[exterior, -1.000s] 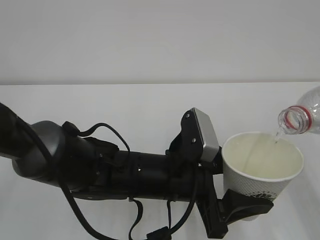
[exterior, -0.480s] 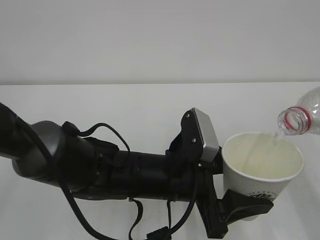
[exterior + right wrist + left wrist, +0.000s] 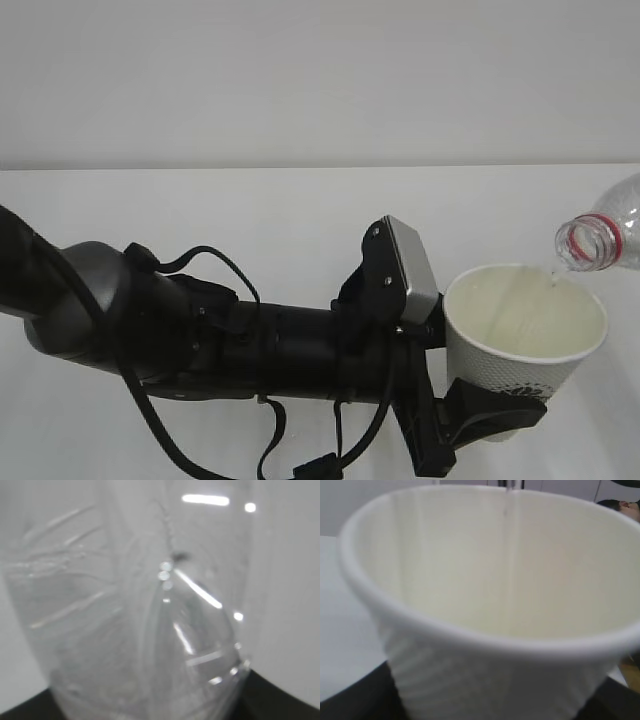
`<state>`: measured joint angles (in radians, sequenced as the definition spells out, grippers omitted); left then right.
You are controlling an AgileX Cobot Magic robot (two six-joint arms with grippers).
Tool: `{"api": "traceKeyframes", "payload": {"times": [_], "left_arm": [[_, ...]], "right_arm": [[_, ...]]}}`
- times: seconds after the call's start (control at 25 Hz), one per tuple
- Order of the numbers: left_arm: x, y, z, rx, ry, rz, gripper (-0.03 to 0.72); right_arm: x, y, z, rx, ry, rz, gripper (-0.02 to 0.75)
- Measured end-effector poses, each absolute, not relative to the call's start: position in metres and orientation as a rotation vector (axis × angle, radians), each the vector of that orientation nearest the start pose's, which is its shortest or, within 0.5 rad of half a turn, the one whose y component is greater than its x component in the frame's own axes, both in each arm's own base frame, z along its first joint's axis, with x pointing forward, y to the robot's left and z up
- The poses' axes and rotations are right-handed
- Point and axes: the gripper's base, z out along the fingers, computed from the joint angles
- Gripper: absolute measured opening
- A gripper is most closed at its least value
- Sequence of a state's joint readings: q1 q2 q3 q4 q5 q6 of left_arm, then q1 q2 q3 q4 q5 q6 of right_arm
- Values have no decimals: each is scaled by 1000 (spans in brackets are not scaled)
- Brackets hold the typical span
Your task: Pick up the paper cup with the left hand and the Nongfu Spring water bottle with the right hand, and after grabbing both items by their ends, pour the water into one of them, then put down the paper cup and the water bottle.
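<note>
Presently observed: left hand [image 3: 490, 420] reaching in from the left edge of the exterior view, black arm with looped cables and a grey rectangular block [image 3: 412, 268] at the wrist. Black fingers [image 3: 500, 412] closed around the lower part of the paper cup [image 3: 520, 345], cup held upright and clear of the white table [image 3: 250, 215]. Small dark printed logo visible low on the cup's side, just above the fingers. Cup mouth open toward the camera, rolled rim intact, inside wall white with a faint yellowish tint.

Noted at the right edge of the exterior view: Nongfu Spring water bottle [image 3: 605, 235], clear plastic, red neck ring, uncapped, tilted with its mouth down and to the left, positioned just above the cup's far right rim and not touching it. Thin trace of water [image 3: 553, 275] between bottle mouth and cup rim. Same thin stream seen in the left wrist view, falling along the cup's [image 3: 490, 605] inner far wall.

Right hand outside the exterior view. Right wrist view filled by the bottle's clear ribbed body [image 3: 140, 620], blurred and very close, dark gripper edges at the bottom corners; bottle held there by its rear end, as far as can be judged.
</note>
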<state>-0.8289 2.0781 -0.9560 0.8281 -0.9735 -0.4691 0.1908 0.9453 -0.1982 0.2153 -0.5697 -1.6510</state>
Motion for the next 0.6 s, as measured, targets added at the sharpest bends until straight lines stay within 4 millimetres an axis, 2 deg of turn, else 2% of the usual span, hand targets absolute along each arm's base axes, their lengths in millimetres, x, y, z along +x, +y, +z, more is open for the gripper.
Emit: {"api": "traceKeyframes", "payload": {"times": [0.6], "left_arm": [[221,-323,129,1252,1451,-1111,534]], "right_arm": [[166,21,229,-1254,1270,-1045,378]]}}
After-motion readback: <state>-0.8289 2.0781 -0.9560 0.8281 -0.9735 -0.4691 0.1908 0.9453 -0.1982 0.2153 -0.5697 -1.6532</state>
